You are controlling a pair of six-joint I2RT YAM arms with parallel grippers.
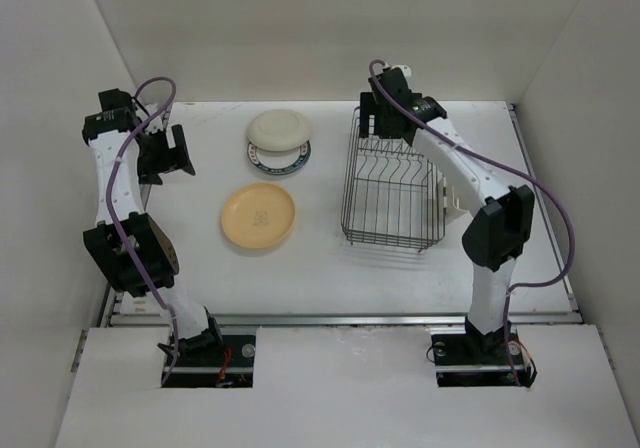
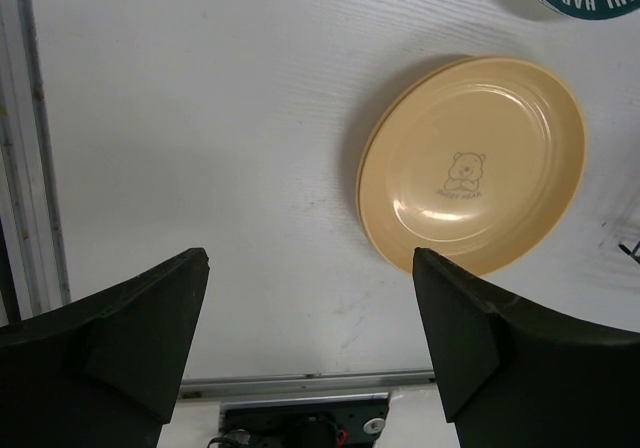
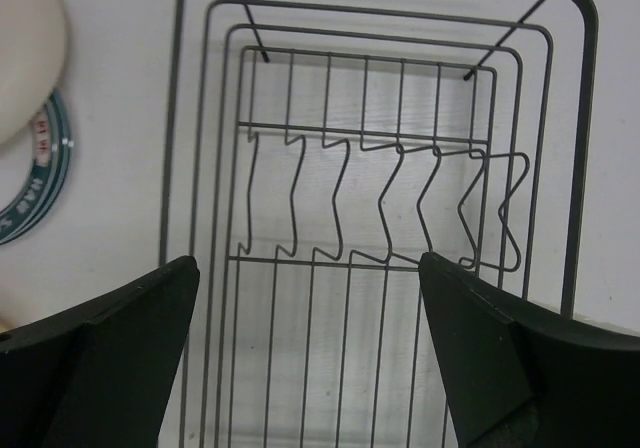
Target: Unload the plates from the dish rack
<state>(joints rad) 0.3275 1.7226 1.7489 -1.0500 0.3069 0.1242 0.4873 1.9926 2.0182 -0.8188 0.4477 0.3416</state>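
Top view, plates: yellow plate (image 1: 258, 216) and cream plate (image 1: 280, 128) lie on the worktop (image 1: 330, 278) left of the dish rack (image 1: 394, 190); I see none inside.
Top view, my right hand (image 1: 383, 128): wide open, empty, over the rack's far end; dropping could snag wire.
Left wrist, my left hand (image 2: 310, 268): wide open, empty; a low sweep would shove the yellow plate.
Right wrist, rack: bare tines (image 3: 296, 183) below; closing here would meet only air.
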